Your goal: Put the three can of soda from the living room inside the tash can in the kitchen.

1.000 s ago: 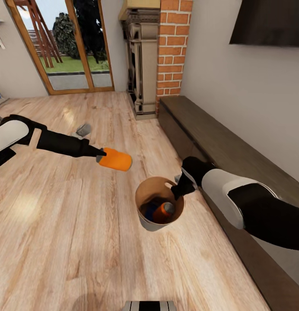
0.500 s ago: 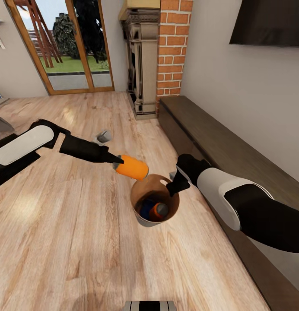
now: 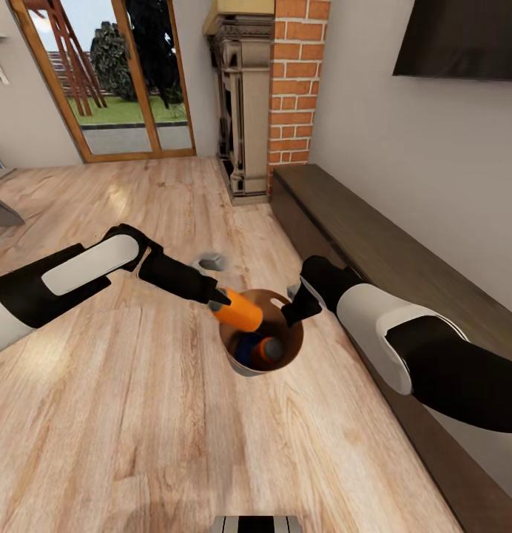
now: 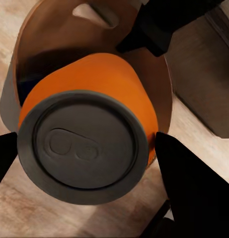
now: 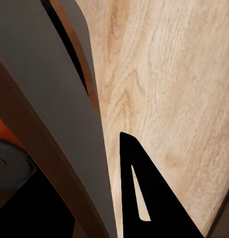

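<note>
The tash can (image 3: 246, 366), tan-brown inside and pale grey outside, is off the plank floor, with my right gripper (image 3: 291, 312) shut on its far-right rim. A dark blue can of soda (image 3: 246, 346) and an orange can (image 3: 270, 350) lie inside it. My left gripper (image 3: 222, 301) is shut on the other orange can (image 3: 240, 312), which is tilted over the bin's far-left rim and pokes into the opening. In the left wrist view that can's grey top (image 4: 83, 144) sits between my black fingers (image 4: 193, 183), with the bin's brown inside (image 4: 49, 44) behind it. The bin's wall (image 5: 49, 99) crosses the right wrist view.
A long dark low cabinet (image 3: 374, 252) runs along the right wall under a dark screen (image 3: 463, 37). A red brick column (image 3: 297, 81) and a stone fireplace (image 3: 241, 111) stand behind it. A wood-framed glass door (image 3: 115, 81) is at the back left. Light plank floor (image 3: 100, 414) stretches to the left.
My left arm has swung right and down, carrying the orange can from the open floor to the bin's mouth. The right gripper and the bin have shifted slightly left and up.
</note>
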You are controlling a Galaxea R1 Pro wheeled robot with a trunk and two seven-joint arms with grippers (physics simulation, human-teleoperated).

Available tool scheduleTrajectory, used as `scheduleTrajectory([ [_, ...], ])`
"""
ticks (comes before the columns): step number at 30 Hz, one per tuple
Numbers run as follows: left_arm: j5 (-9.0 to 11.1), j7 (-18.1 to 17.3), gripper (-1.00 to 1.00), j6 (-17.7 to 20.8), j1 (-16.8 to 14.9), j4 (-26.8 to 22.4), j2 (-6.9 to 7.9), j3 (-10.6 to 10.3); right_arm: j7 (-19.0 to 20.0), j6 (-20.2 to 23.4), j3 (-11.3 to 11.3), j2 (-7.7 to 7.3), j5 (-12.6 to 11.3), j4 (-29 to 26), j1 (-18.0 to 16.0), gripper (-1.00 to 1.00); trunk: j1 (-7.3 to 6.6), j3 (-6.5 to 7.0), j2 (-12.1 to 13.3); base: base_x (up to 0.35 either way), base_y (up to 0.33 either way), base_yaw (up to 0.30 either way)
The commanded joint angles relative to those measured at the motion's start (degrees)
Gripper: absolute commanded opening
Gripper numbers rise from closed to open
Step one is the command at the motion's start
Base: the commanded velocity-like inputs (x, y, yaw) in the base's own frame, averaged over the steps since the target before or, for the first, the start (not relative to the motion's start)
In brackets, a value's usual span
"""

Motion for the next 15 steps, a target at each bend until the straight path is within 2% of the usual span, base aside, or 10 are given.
scheduleTrajectory([
  [1,-0.08,0.95,-1.00,0.01,0.01,0.02,-0.59,-0.02,0.04,0.27,-1.14,0.01,-1.64,-0.05,-0.02,-1.00,-0.01,0.01,0.00,0.000,0.000,0.000],
  [3,0.04,3.71,-1.00,0.01,0.02,0.16,-2.14,-0.06,0.04,0.27,-1.15,0.01,-1.61,-0.11,-0.02,-1.00,-0.01,0.01,0.00,0.000,0.000,0.000],
  [6,0.08,5.27,-1.00,0.01,0.02,1.78,-3.70,-0.08,0.04,0.27,-1.15,0.01,-1.60,-0.13,-0.02,-1.00,-0.01,0.01,0.00,0.000,0.000,0.000],
  [12,-0.06,7.06,-1.00,0.01,0.02,4.89,-4.90,-0.13,0.04,0.27,-1.15,0.01,-1.59,-0.09,-0.02,-1.00,-0.01,0.01,0.00,0.000,0.000,0.000],
  [13,-0.07,8.16,-1.00,0.01,0.04,6.03,-6.20,-0.17,0.04,0.27,-1.13,0.01,-1.59,-0.07,-0.02,-1.00,-0.01,0.01,0.00,0.000,0.000,0.000],
  [15,-0.08,9.03,-1.00,0.01,0.07,6.95,-7.35,-0.34,0.04,0.27,-1.11,0.01,-1.59,-0.07,-0.02,-1.00,-0.01,0.01,0.00,0.000,0.000,0.000],
])
